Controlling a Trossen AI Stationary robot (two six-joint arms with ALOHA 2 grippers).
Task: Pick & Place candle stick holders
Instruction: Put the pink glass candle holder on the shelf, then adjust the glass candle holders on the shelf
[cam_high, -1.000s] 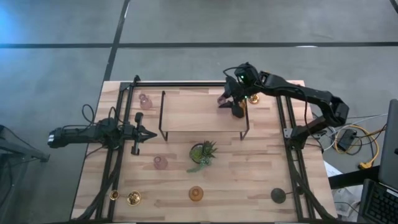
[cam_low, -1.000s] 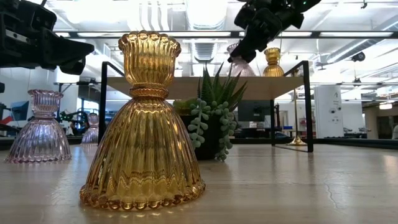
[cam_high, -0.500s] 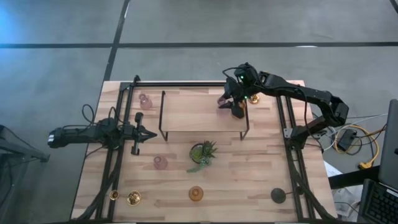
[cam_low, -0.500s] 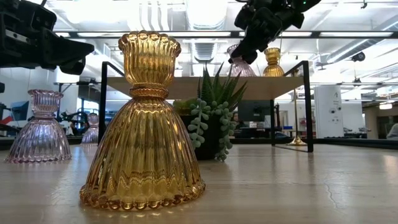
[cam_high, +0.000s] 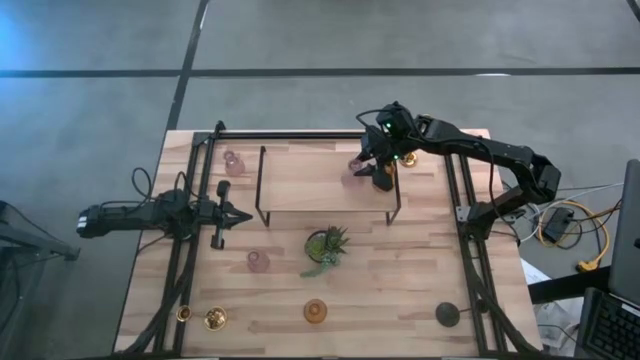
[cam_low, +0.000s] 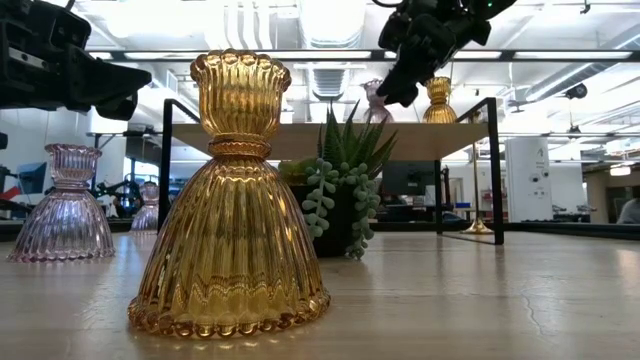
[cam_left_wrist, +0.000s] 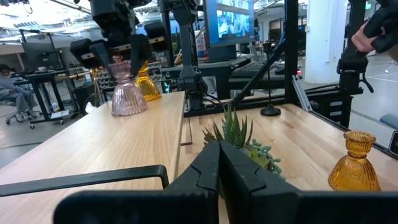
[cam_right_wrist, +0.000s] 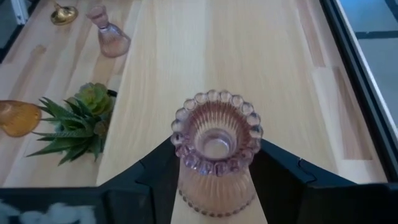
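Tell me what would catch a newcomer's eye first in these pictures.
Probably the big amber glass holder filling the low view, standing near the table's front edge with the spiky green plant behind it. Next, the right gripper over the raised wooden shelf, its jaws spread on either side of a pink glass holder standing upright there.

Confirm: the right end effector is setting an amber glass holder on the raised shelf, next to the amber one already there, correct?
Not quite: the glass holder between the right end effector's fingers is pink, not amber, as the right wrist view shows. The rest holds: it stands on the raised shelf, with an amber holder beside it.
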